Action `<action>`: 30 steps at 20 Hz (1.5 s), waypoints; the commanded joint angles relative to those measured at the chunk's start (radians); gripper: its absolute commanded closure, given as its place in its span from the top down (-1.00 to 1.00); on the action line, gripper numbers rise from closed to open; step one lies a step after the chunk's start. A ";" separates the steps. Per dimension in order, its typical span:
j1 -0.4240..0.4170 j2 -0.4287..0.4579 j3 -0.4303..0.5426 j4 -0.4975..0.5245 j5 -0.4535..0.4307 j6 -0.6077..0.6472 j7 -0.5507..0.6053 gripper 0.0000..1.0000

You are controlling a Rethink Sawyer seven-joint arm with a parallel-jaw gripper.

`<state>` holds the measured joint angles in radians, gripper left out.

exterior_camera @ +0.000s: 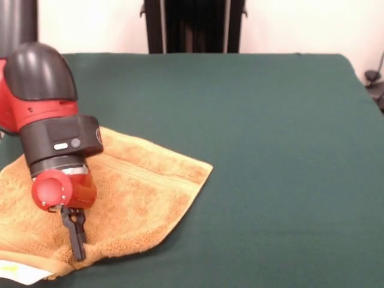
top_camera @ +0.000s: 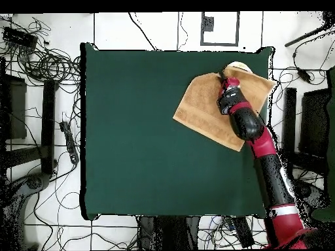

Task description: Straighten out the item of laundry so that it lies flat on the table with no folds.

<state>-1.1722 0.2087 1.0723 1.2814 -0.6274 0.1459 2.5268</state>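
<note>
The towel (exterior_camera: 138, 192) lies on the green table (exterior_camera: 270, 150), close to the table's corner that shows at the upper right in the overhead view. Seen from above it sits skewed to the table's edges like a diamond, its long axis running from the upper right, by that corner, down toward the left. One pointed corner aims toward the middle of the table. A woven stripe band crosses it near that end. At the corner end the cloth is bunched into a thick roll, and a pale strip shows beneath it at the table's edge.

The arm (top_camera: 265, 147) reaches in along the table's side edge and over the towel. The gripper (exterior_camera: 75, 231) comes down onto the rolled edge, its dark fingers (exterior_camera: 77, 240) close together; whether they pinch the cloth I cannot tell.

The rest of the table is bare green cloth. Around it lie a white tiled floor (top_camera: 157, 23) and tangled black cables (top_camera: 46, 62).
</note>
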 commanded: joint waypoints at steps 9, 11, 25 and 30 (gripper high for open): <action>0.781 -0.344 -0.865 -0.099 0.262 0.176 0.390 -1.00; 0.810 -0.350 -0.908 -0.091 0.307 0.156 0.387 -1.00; 0.749 -0.358 -0.842 0.015 0.497 0.142 0.175 1.00; 0.807 -0.363 -0.928 -0.013 0.523 0.147 0.188 1.00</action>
<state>-0.3955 -0.2144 0.2606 1.1629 -0.1416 0.1246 2.5993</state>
